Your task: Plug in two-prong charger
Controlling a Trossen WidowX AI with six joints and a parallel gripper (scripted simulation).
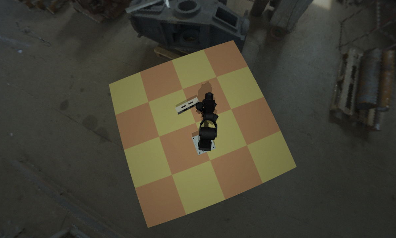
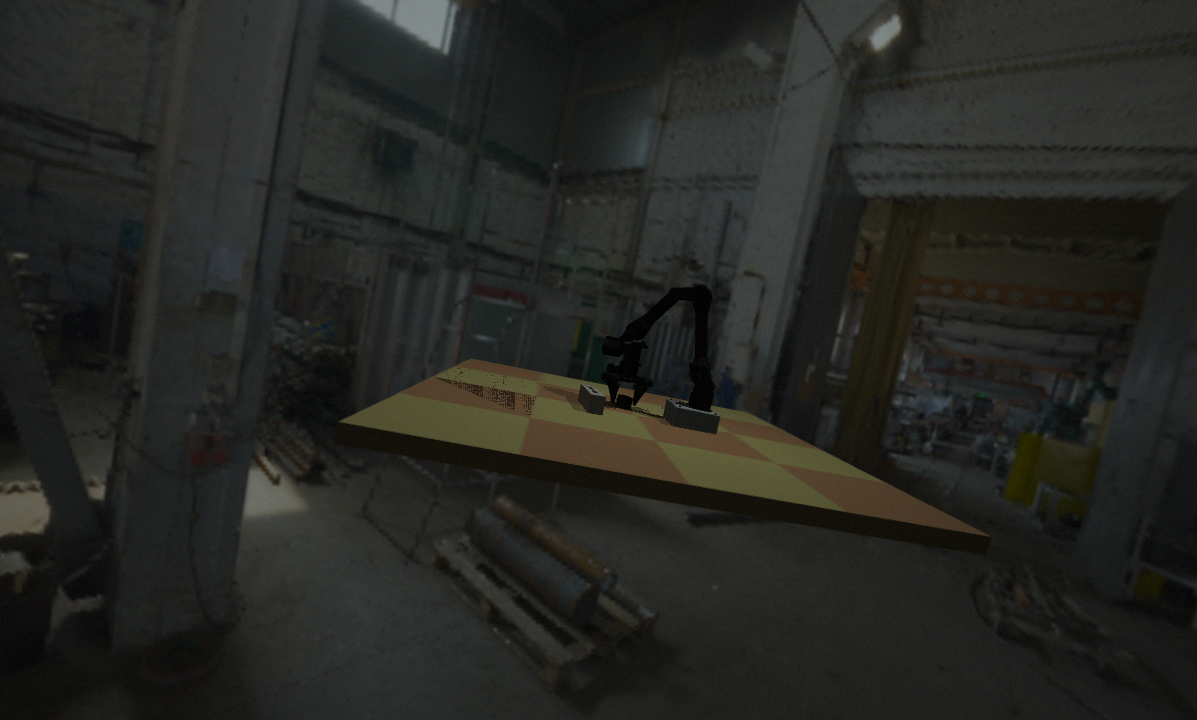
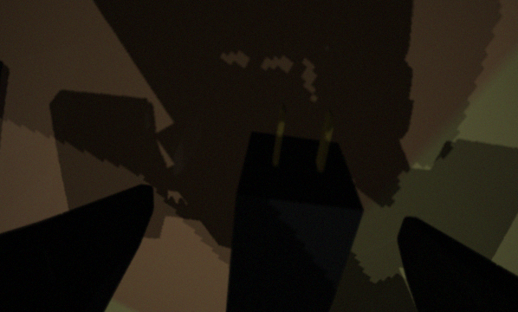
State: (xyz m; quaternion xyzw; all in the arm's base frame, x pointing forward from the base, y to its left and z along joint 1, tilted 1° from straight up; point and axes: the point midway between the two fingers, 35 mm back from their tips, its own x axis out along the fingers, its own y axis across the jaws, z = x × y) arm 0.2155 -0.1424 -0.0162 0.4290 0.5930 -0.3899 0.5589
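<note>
The black charger (image 3: 294, 243) (image 2: 623, 402) lies on the table, its two brass prongs pointing to the top of the wrist view. My gripper (image 3: 278, 214) (image 2: 627, 401) is open, low over the table, with one finger on each side of the charger and a gap on both sides. The arm hides the charger in the top view. The white power strip (image 1: 187, 105) (image 2: 591, 399) lies beside the gripper, to its left in the top view, with two dark outlets on its top. Only a dark edge of it shows at the far left of the wrist view.
The checkered table (image 1: 193, 189) (image 2: 584, 447) carries everything. The arm's light base plate (image 1: 195, 141) is bolted near its middle. In the exterior view a grey block (image 2: 691, 416) shows at the arm's foot. Arm shadows darken the area around the charger.
</note>
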